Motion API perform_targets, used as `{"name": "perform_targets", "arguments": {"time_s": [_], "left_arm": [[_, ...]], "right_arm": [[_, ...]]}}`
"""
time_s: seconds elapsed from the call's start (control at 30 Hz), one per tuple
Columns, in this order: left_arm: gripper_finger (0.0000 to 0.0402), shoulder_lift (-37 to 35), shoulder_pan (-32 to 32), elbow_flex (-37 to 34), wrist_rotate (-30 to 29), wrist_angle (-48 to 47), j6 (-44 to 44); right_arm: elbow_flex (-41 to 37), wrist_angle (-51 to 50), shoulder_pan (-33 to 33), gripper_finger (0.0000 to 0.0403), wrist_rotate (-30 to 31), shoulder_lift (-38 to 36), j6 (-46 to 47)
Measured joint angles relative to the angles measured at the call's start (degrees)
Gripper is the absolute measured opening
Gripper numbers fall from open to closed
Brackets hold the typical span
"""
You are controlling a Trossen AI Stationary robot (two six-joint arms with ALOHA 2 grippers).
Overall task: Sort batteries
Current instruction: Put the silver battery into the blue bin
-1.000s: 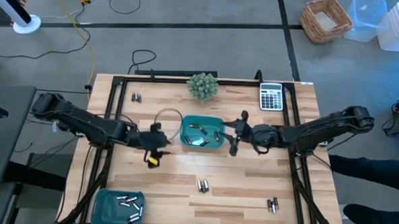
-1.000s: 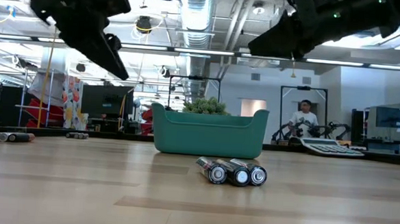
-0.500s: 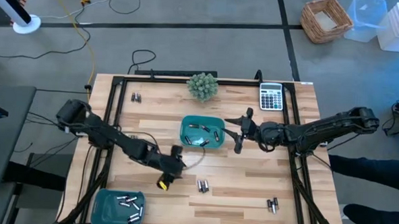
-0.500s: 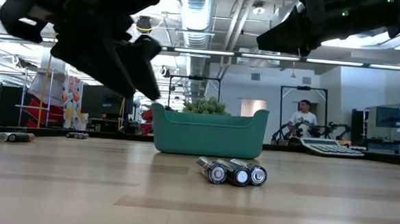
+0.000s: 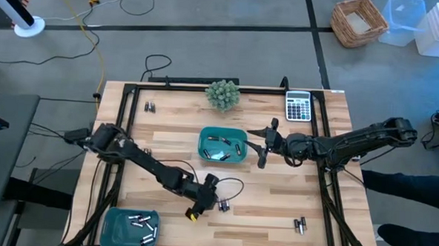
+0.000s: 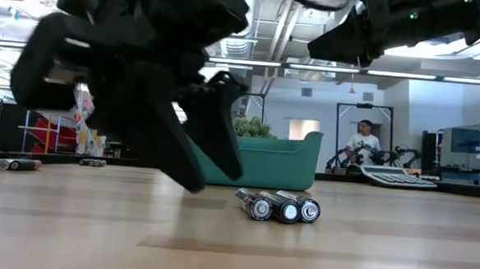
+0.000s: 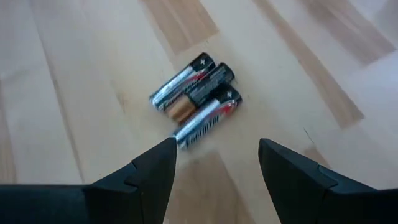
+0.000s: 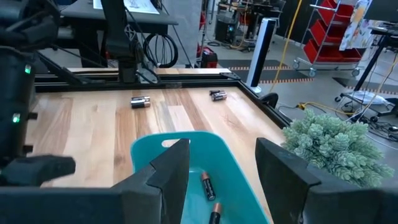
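Note:
Three batteries point(image 7: 196, 93) lie side by side on the wood near the table's front middle point(image 5: 223, 205), also seen in the low view point(image 6: 279, 206). My left gripper point(image 7: 214, 162) hangs open just above and to the left of them point(image 5: 212, 203), slanting down, touching nothing. A teal tray point(image 5: 204, 137) in the table's middle holds a few batteries point(image 8: 208, 186). My right gripper point(image 5: 257, 147) stands open above that tray's right side. A second teal tray point(image 5: 115, 216) at the near left corner holds several batteries.
More batteries lie at the far left point(image 5: 150, 106) and near right point(image 5: 300, 225). A small green plant point(image 5: 223, 93) and a grey calculator point(image 5: 298, 106) stand along the far edge. A black frame rail point(image 5: 206, 84) borders the table. A person sits in the room beyond point(image 6: 363, 141).
My left gripper has swung from beside the middle tray's left side toward the table's near edge and to the right, sinking and rolling as it went, and now hangs over the three batteries. My right arm has kept still.

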Motion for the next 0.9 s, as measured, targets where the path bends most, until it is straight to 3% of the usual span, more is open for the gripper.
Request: {"name": "perform_targets", "arguments": {"time_s": [0.33,0.9], "left_arm": [[0.0224,1.84,0.96,0.65,-0.8,5.11,-0.24],[0.0224,4.0,2.86,0.55,5.73,5.04,-0.34]], "right_arm": [[0.0,0.0,0.06,0.0195,-2.05,0.02,-0.66],[0.0,0.09,0.06,0.0195,-2.08,0.02,-1.08]]}}
